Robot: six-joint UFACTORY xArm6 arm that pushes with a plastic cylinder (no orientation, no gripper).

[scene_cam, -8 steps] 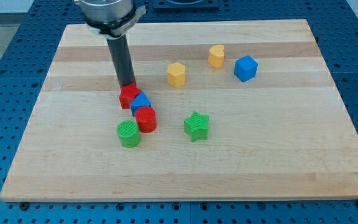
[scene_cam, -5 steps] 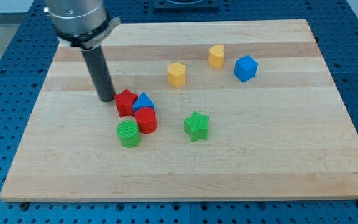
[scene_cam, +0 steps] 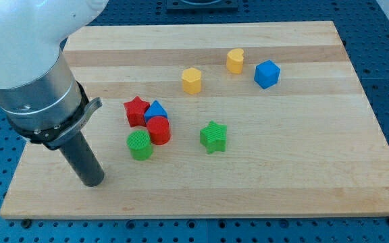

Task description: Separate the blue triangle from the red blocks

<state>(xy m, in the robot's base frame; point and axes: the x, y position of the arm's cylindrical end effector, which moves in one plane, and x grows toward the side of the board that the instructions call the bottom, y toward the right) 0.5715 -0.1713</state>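
A pale wooden counter lies on a blue perforated base and fills most of the frame. There is no gripper on this arm, so there are no jaws to read as wide or narrow; the arm ends in a dark rod, and my tip now sits in the lower left of the frame, well apart from every block and holding nothing.

That is the main change. A moment ago the tip stood right against the upper side of the red star; then it slid to the star's left; now it has swung down and away to the lower left, with the bulky arm housing covering the upper left corner.

The cluster itself has barely shifted. The blue triangle is wedged in the middle left of the frame, touching the red star on its left and the red cylinder just below it. The green cylinder sits against the red cylinder's lower left.

So, by my judgement, the separation is not yet done: the first contact nudged the star slightly but freed nothing. The retreat looks like repositioning for a fresh approach.

Elsewhere, the green star, two yellow blocks and a blue cube-like block stand untouched.
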